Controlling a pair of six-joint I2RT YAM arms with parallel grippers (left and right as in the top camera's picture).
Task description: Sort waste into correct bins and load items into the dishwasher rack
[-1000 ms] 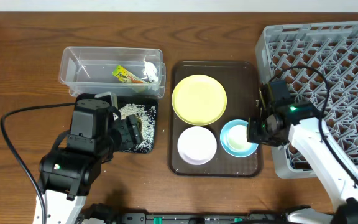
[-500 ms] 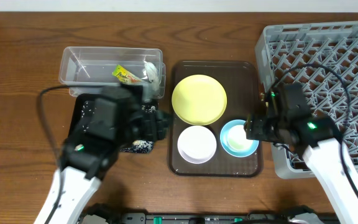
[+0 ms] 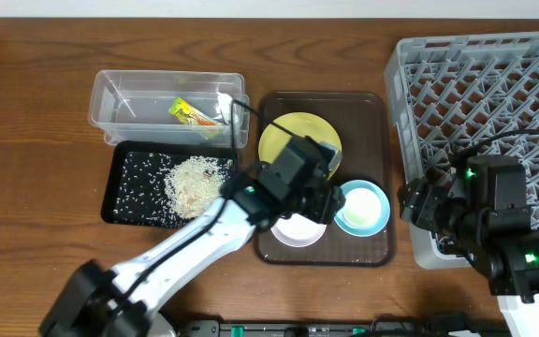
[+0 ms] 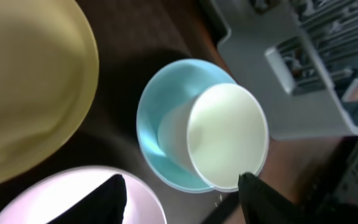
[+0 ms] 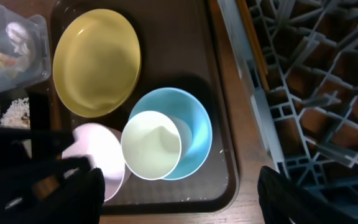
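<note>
2 robot arms work at a wooden desk (image 3: 26, 112). The left hand (image 4: 182, 199) hangs over a brown serving tray (image 3: 363, 112). Its fingers (image 4: 114, 196) are spread wide with nothing held, above the gap between the white bowl (image 3: 293, 229) and the light blue bowl (image 4: 151, 134). A pale cream cup sits inside the light blue bowl. The yellow plate (image 3: 284, 139) lies on the same tray, behind both bowls.

The right hand (image 5: 185, 199) hangs by the front left corner of the grey dishwasher rack (image 3: 494, 94), fingers wide apart and empty.

Left of the serving tray, a clear tub (image 3: 138, 103) holds the snack wrapper (image 3: 190, 113) and crumpled white paper (image 3: 225, 101). Just in front of it, the black tray (image 3: 124, 187) holds scattered rice (image 3: 195, 183).
</note>
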